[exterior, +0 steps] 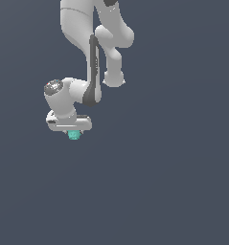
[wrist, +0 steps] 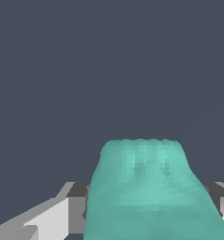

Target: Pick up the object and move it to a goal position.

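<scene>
a plain dark slate-blue surface [exterior: 173,191] fills both views edge to edge, flat and uniform, with no seam, edge or texture to be made out. whether the teal object [exterior: 74,135] rests on it cannot be told.

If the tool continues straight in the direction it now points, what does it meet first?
Only the teal object sits between its fingers, poking out below the tool. Beyond it both views show plain dark background, so the way looks free, though depth is unclear.

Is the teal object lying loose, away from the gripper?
No: the teal object sits right under the gripper, between its fingers in the wrist view.
</scene>
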`<state>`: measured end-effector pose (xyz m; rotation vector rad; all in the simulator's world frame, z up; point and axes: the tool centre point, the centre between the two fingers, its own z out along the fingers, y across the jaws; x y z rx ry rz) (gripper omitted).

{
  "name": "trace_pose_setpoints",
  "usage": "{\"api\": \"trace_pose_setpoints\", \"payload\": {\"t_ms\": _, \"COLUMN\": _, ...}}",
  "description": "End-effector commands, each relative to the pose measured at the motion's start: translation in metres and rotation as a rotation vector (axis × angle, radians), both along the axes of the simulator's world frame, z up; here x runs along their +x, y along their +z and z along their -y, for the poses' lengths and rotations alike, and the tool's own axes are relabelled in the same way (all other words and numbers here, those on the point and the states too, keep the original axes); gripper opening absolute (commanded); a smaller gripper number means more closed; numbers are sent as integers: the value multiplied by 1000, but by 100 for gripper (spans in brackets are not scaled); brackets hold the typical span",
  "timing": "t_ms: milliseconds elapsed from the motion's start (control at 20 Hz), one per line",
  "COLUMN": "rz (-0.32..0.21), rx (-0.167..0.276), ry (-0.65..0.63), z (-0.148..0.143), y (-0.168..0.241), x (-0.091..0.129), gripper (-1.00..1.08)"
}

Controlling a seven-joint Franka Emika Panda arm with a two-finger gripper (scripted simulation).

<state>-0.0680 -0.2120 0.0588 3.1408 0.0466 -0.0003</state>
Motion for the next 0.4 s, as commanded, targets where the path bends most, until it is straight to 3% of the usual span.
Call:
{"api": "trace_pose_setpoints", "payload": {"t_ms": 0, "rz": 0, "rx": 0, "ry": 2, "z": 9, "y": 1, "x": 1, "gripper": -100}}
{"api": "trace_pose_setpoints", "payload": {"t_ms": 350, "rz": 0, "rx": 0, "ry": 2, "z": 8, "y": 1, "x": 3, "gripper": -100}}
